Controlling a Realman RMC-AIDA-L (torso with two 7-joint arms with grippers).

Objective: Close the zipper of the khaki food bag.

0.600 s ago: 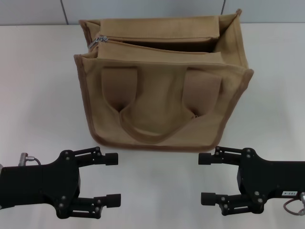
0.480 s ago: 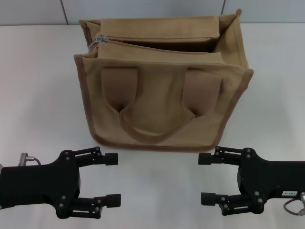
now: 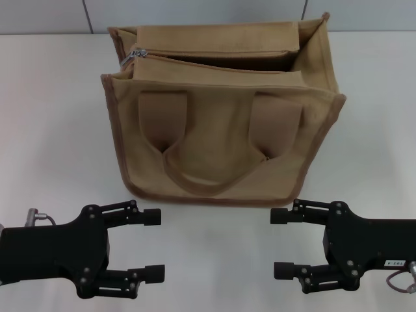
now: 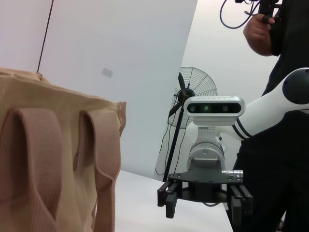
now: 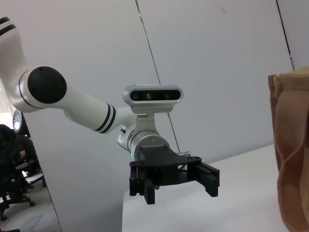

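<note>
Centrally, on the white counter (image 3: 52,130), stands the khaki food bag (image 3: 221,149), upright and boxy, its broad near face turned toward the robot and its darker brown trim outlining the edges. Two wide strap ends are sewn to that near face, joined by a handle loop (image 3: 208,175) that hangs flat against the fabric. Along the top of the bag runs the zipper (image 3: 214,57), its two fabric-edged sides lying apart so that a dark gap into the bag shows between them for most of the length; the small silver pull tab (image 3: 134,54) sits at the far-left end of the track, beside the left side panel. The left hand (image 3: 153,246) rests low at the near left of the counter, fingers spread wide with one fingertip near and one farther off, pointing toward the right and well apart from the bag. The right hand (image 3: 281,242) lies at the near right, mirrored, fingers likewise spread and pointing left, also clear of the bag. Neither hand touches anything. From the left wrist view the bag's strapped face (image 4: 53,159) fills the side of the frame, with the opposite hand (image 4: 205,198) beyond it; the right wrist view shows a brown-trimmed corner of the bag (image 5: 292,150) and the other hand (image 5: 174,179), spread.
</note>
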